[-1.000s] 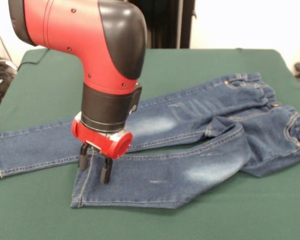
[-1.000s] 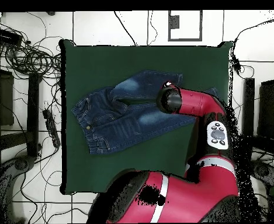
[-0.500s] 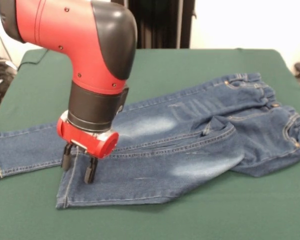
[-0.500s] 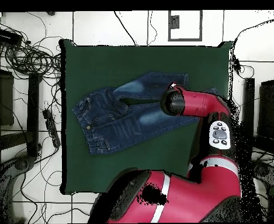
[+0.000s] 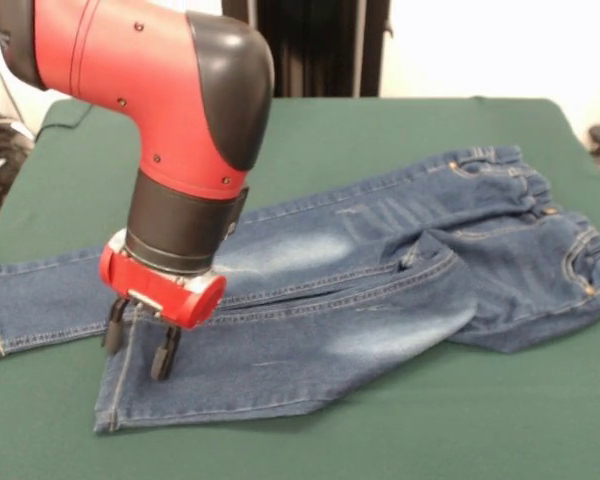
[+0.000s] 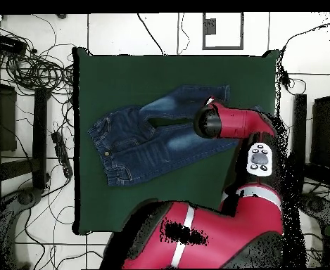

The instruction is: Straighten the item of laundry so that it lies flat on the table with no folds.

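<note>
Even indoor light, soft shadow beneath the hand [image 5: 137, 340], mild blur, background perhaps slightly overexposed.

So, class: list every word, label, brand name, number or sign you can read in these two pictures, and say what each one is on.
There is no readable text in either view.
The jeans show only stitching and faded patches, no legible label.
The arm's button panel has markings too small to read.
The gripper and the table carry no writing.

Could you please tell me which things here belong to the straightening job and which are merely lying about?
Part of the job:
- jeans
- green table
- end effector, on the near leg

Lying about:
- cables on the floor beside the table
</note>
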{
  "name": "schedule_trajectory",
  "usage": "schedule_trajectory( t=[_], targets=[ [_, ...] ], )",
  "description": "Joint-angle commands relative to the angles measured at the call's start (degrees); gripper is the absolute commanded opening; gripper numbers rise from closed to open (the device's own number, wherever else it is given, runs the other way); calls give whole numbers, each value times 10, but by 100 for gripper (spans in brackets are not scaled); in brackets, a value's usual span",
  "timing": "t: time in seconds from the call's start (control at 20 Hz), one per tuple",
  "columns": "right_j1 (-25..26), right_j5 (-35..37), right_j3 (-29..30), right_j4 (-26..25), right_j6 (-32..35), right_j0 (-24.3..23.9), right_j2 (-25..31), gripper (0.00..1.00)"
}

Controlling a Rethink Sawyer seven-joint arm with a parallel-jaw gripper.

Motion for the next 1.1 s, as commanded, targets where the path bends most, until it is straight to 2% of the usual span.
schedule_trajectory(
  t=[0.05,0.25,0.7,0.9,1.1],
  targets=[
    [181,-99,-35,-35,67,9,-46,100],
    [192,-100,-50,-19,50,0,-40,100],
    [167,-99,-44,-69,-54,-58,41,100],
    [151,-95,-31,-90,-68,-74,62,100],
    [129,-61,-16,-105,-88,-86,76,100]
  ],
)
